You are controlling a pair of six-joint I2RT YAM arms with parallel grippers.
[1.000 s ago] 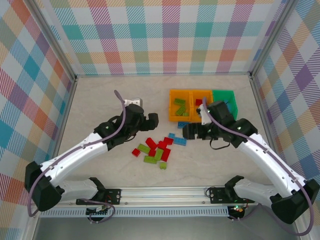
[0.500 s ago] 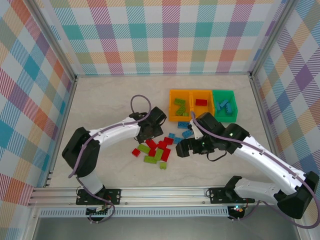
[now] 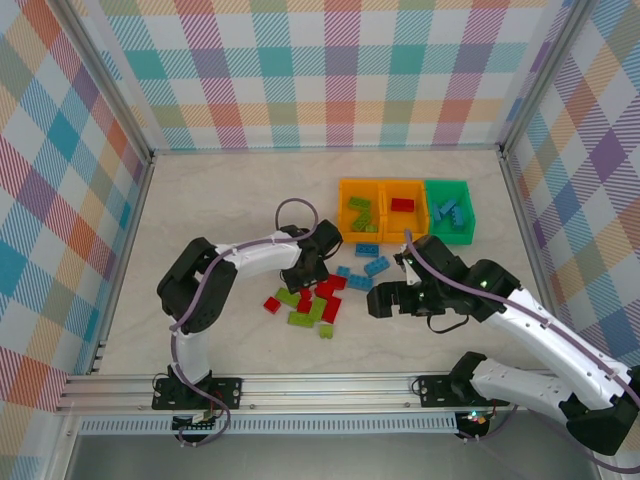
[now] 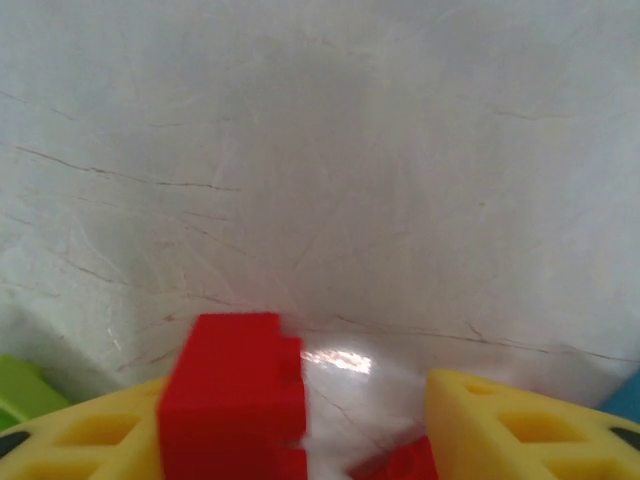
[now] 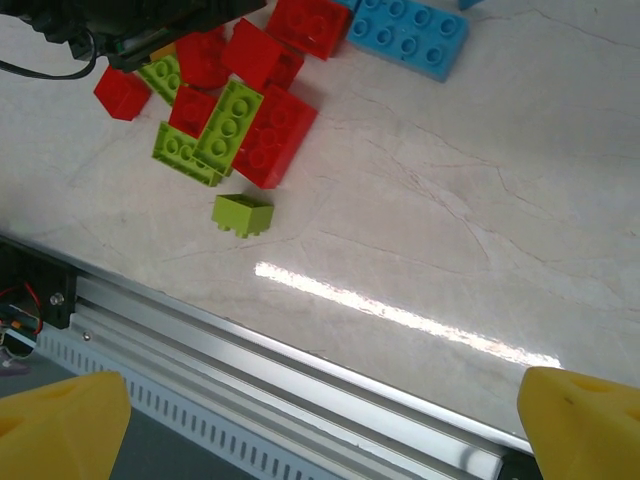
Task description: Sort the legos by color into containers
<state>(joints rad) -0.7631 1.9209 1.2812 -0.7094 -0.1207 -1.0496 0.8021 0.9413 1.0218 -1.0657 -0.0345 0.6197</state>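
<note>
1. While I line up this pick, the left gripper (image 3: 312, 272) sits low in the legos (image 3: 312, 303), jaws apart around a red brick (image 4: 235, 395), a gap showing on one side, so nothing is clamped
2. Right gripper (image 5: 320, 420) hangs wide open over the table (image 5: 450, 230), probably to stay out of the way
3. Containers (image 3: 341, 212) lie beyond the pile; the middle one already holds red
4. I see no readable writing or brand
</note>
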